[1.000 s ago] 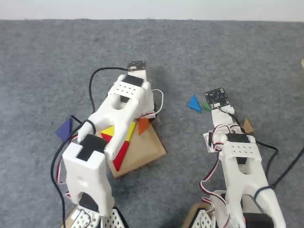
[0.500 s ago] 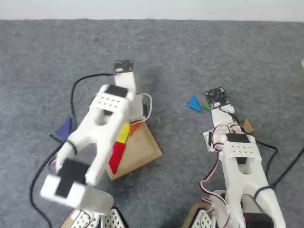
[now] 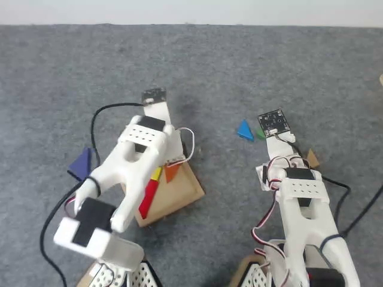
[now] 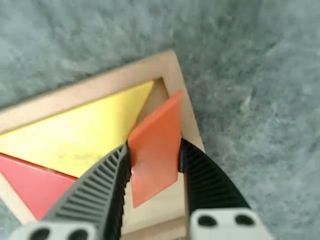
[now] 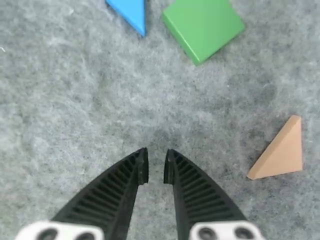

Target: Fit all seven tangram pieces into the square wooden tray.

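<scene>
Grey felt covered the table [image 3: 269, 60], and over it the left gripper [image 4: 154, 150] was clamped on a flat orange wooden piece [image 4: 157, 125], one ribbed jaw against each long edge. The piece hung tilted, its far end over the inner corner of the square wooden tray [image 4: 169, 65], just beside the tip of the large yellow wooden triangle [image 4: 85, 125] already lying in the tray; whether it touched the tray floor could not be told. A red wooden piece [image 4: 30, 182] lay in the tray against the yellow one. Such a piece looked thin, stiff, light and smooth-painted, so it would probably pivot or slip if pinched near a point. A hold across two parallel edges near its middle seemed soundest. The right gripper [image 5: 155, 160] hovered above the felt, its jaws drawn almost together and holding nothing. Beyond its tips lay a small blue wooden triangle [image 5: 129, 10] and a green wooden square [image 5: 202, 25], close together, with a small tan wooden triangle [image 5: 280, 150] off to one side. A dark blue wooden piece [image 3: 81, 162] lay between the tray and the table's left edge.
</scene>
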Robot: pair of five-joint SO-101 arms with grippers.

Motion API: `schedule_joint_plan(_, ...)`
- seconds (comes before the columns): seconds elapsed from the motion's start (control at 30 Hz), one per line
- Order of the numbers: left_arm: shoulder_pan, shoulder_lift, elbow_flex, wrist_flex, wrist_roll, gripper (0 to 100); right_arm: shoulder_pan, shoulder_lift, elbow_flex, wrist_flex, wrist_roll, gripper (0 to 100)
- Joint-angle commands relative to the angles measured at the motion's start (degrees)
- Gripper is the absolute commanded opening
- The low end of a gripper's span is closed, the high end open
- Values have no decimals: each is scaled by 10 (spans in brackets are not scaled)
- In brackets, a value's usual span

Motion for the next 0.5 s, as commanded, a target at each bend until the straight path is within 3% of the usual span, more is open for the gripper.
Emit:
schedule_joint_plan(0.0, 8, 11, -7, -6, 17, 64, 0, -6, -4, -12, -7, 70)
schedule_joint_plan(0.13, 8, 13, -7, -12, 17, 83, 0, -3, -4, -19, -7, 70)
schedule_joint_plan(0.33, 8, 13, -7, -12, 18, 300, 0, -1, -4, -23, -7, 70)
schedule_joint_plan(0.47, 9, 11, -7, -13, 18, 310, 0, -1, -4, -23, -7, 70)
